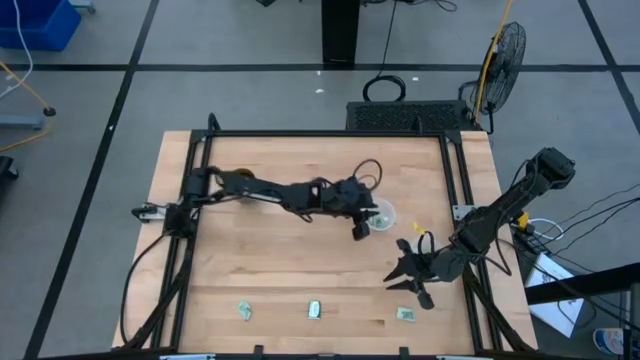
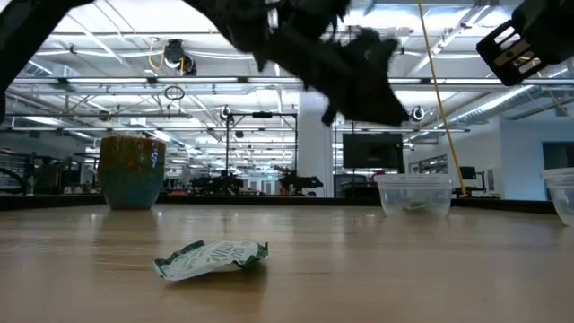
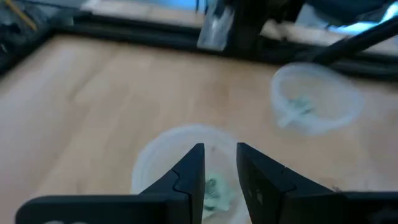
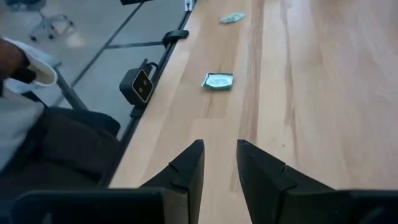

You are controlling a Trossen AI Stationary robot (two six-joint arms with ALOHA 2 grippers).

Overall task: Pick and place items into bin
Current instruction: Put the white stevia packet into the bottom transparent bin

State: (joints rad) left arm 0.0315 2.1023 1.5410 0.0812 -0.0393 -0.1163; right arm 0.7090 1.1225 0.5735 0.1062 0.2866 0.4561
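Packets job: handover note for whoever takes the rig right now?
Left gripper: jaws apart, empty, over a clear tub that holds a green packet.
Right gripper: jaws apart, empty, well above the table near the front edge.
Done: second tub also holds a packet.
Left: three loose packets along the front edge; the last lies closest to the right gripper, probably its next pick.

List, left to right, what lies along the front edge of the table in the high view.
Packet → silvery packet → packet, with the right end effector hovering well above and beside that last one.
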